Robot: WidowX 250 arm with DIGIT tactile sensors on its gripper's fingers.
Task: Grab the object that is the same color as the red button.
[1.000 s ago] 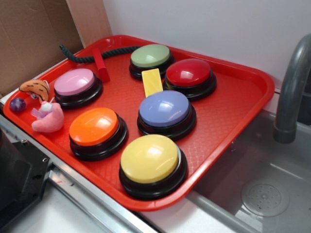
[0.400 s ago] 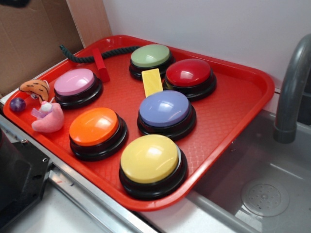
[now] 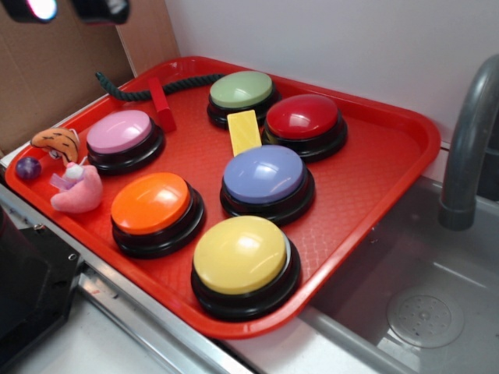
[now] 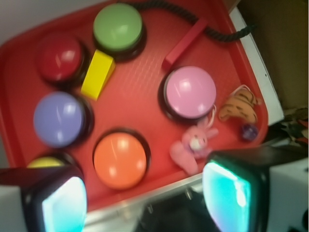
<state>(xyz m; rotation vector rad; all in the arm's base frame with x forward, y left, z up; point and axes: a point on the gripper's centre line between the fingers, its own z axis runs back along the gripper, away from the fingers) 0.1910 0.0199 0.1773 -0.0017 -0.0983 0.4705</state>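
Your gripper (image 4: 145, 193) now pokes into the exterior view at the top-left corner, where 0.4 s ago only a sliver showed — nothing on the tray (image 3: 374, 195) has shifted. From the wrist view the two fingers (image 4: 231, 188) stand well apart with nothing between them, hanging high above the tray's near edge. The red block (image 3: 161, 104) lies at about 10 o'clock on the tray, touching the dark rope (image 3: 175, 84) and just beside the pink button (image 3: 121, 134). The red button (image 3: 302, 118) sits at about 1 o'clock, next to the green button (image 3: 242, 91) — the yellow block (image 3: 244, 131) lies between them and the blue button (image 3: 265, 176).
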